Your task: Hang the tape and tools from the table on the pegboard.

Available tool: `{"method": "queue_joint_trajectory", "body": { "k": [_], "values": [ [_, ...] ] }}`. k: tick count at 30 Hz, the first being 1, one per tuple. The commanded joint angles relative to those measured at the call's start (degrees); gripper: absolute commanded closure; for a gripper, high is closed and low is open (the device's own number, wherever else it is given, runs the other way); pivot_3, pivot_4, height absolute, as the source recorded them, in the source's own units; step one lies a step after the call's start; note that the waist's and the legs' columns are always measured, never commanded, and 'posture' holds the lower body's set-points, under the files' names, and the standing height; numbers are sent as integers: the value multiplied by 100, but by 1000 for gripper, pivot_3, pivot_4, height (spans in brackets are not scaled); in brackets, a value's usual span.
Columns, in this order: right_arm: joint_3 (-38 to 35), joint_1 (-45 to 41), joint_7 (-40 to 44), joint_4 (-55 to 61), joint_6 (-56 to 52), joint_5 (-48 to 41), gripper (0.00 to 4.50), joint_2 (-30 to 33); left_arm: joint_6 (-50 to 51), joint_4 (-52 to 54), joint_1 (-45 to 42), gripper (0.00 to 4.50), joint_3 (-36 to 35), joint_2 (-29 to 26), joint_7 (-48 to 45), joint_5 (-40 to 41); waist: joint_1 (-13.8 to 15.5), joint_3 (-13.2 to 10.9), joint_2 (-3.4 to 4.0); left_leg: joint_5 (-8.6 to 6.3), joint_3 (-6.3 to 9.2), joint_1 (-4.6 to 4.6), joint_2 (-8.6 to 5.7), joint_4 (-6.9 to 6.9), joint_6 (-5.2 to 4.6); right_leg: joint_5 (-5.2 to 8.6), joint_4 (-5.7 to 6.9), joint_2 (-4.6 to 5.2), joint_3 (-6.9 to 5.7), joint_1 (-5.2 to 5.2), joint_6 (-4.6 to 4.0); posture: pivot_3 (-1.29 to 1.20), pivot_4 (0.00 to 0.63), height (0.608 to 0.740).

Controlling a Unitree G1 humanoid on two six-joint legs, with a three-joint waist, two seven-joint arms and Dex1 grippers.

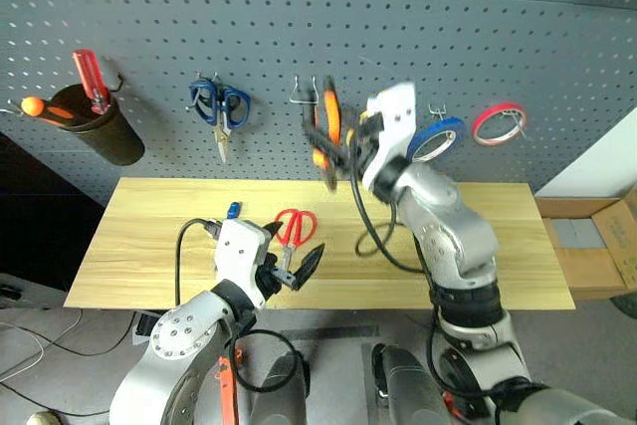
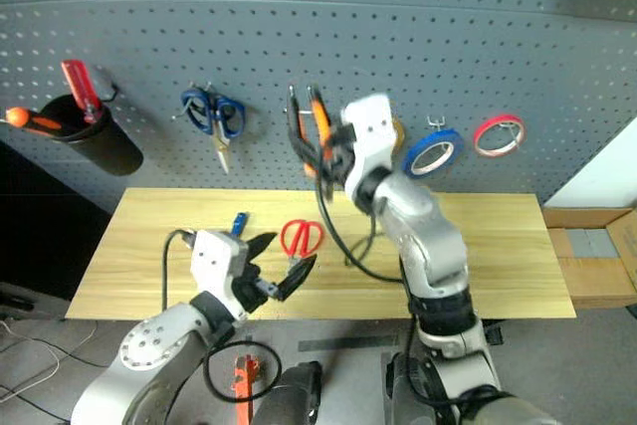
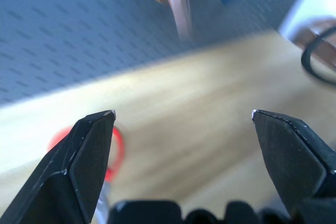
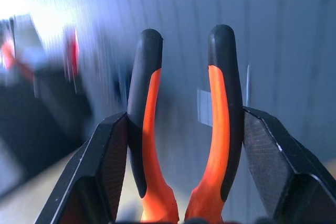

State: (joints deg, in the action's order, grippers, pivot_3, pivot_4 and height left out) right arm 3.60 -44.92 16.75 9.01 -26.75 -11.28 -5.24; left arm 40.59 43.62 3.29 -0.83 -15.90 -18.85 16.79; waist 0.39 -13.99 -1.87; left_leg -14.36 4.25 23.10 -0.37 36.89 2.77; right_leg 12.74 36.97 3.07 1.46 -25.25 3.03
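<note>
My right gripper [image 4: 181, 145] clamps the pliers [image 4: 184, 129] by both rubbery orange-and-black handles, tips down before the perforated grey pegboard [image 1: 299, 27], which suits hooking them on a metal hook [image 1: 299, 95]. My left gripper [image 3: 184, 124] hangs wide open and empty over the pale plank table [image 1: 498, 246], near the red-handled scissors [image 1: 295, 226] and blue screwdriver [image 1: 232, 211]; the blue tape [image 1: 436, 139] already hangs.

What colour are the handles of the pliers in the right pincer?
Orange with black outer grips, clearest in the right wrist view: pliers.
</note>
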Motion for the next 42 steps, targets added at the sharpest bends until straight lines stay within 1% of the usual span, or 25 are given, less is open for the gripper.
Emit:
{"method": "queue_joint_trajectory", "body": {
  "k": [1, 6, 11, 14, 15, 17, 20, 22, 27, 32, 34, 35, 38, 39, 40, 42],
  "values": [
    [-59, -535, -287, -584, 1251, 283, 1780, -123, -337, -277, -447, 0, 17, 92, 225, -159, 58, 98, -5, 1, 4, 2, 1, -1, 1, -1, -1, 0, -9, 0, -2, 154, 94, 740],
    [-162, -1166, -630, -1982, 2648, 602, 1780, -131, -799, -1250, -1238, 0, -23, 20, 158, -288, 95, 245, -8, 4, 6, -10, 2, 0, 4, -4, 0, -1, -21, 20, -10, 143, 82, 740],
    [-204, -1528, -820, -3155, 3599, 721, 1780, -175, -1163, -2276, -1966, 0, -50, -73, 64, -377, 92, 277, -14, 10, 20, -22, 4, 0, 8, -8, 4, -5, -35, 38, -16, 140, 95, 740],
    [-214, -1722, -970, -3836, 4064, 801, 1780, -248, -1334, -2973, -2468, 0, -44, -133, -19, -452, 91, 274, -12, 12, 20, -19, 4, -1, 11, -8, 6, -5, -36, 34, -17, 144, 132, 740],
    [-213, -1758, -996, -3958, 4165, 819, 1780, -276, -1363, -3080, -2577, 0, -72, -142, -15, -453, 89, 269, -11, 12, 21, -18, 4, -1, 11, -8, 6, -5, -36, 32, -17, 147, 156, 740],
    [-219, -1842, -1030, -4136, 4291, 810, 1780, -342, -1349, -3210, -2764, 0, -161, -145, 11, -407, 83, 259, -7, 10, 21, -16, 4, -2, 9, -8, 4, -4, -36, 29, -17, 154, 182, 740],
    [-238, -1960, -1030, -4324, 4423, 747, 1780, -423, -1372, -3415, -2948, 0, -182, -179, -25, -406, 78, 238, 0, 8, 21, -14, 6, -3, 5, -6, 4, -4, -40, 21, -20, 156, 199, 740],
    [-247, -2043, -1052, -4428, 4493, 726, 1780, -463, -1412, -3559, -3052, 0, -147, -177, -48, -440, 78, 212, 7, 2, 22, -14, 8, -6, -6, -3, 8, -4, -44, 18, -26, 164, 221, 740],
    [-314, -2267, -1191, -4717, 4687, 701, 1780, -537, -1365, -3611, -3161, 0, -144, -193, -124, -407, 70, 93, 22, -1, 30, -15, 8, -2, -14, 0, 20, -4, -51, 20, -29, 161, 265, 740],
    [-318, -2317, -1299, -4949, 4899, 710, 1780, -590, -1244, -3382, -2962, 0, -148, -216, -143, -373, 54, -3, 26, -1, 32, -14, 8, -3, -14, 2, 21, -3, -51, 17, -34, 178, 269, 740],
    [-274, -2158, -1313, -5084, 5139, 750, 1780, -635, -1138, -3206, -2864, 0, -176, -211, -92, -341, 60, -24, 25, -1, 32, -11, 9, -6, -14, 2, 19, -2, -51, 13, -34, 196, 266, 740],
    [-244, -2072, -1337, -5140, 5263, 790, 1780, -647, -1059, -3081, -2801, 0, -186, -204, -45, -331, 59, -31, 23, -1, 31, -10, 9, -6, -14, 2, 19, -2, -51, 11, -34, 209, 254, 740],
    [-155, -1950, -1446, -5456, 5516, 942, 1780, -647, -826, -2723, -2621, 0, -156, -203, 35, -321, 72, -40, 23, 0, 32, -5, 9, -8, -13, 3, 20, -2, -52, 4, -34, 230, 260, 740],
    [-143, -1946, -1480, -5551, 5565, 975, 1780, -645, -761, -2639, -2584, 0, -160, -201, 48, -310, 80, -53, 23, 0, 32, -5, 10, -8, -13, 3, 20, -2, -52, 4, -34, 240, 275, 740],
    [-137, -1933, -1511, -5593, 5565, 977, 1780, -655, -675, -2535, -2525, 0, -176, -213, 52, -290, 91, -65, 24, 0, 33, -8, 9, -7, -13, 3, 22, -2, -52, 8, -35, 242, 278, 740],
    [-104, -1855, -1547, -5548, 5501, 981, 1780, -697, -548, -2346, -2388, 0, -192, -254, 47, -264, 94, -76, 25, -1, 36, -8, 9, -6, -14, 3, 25, -2, -54, 9, -35, 236, 267, 740]
  ]
}}
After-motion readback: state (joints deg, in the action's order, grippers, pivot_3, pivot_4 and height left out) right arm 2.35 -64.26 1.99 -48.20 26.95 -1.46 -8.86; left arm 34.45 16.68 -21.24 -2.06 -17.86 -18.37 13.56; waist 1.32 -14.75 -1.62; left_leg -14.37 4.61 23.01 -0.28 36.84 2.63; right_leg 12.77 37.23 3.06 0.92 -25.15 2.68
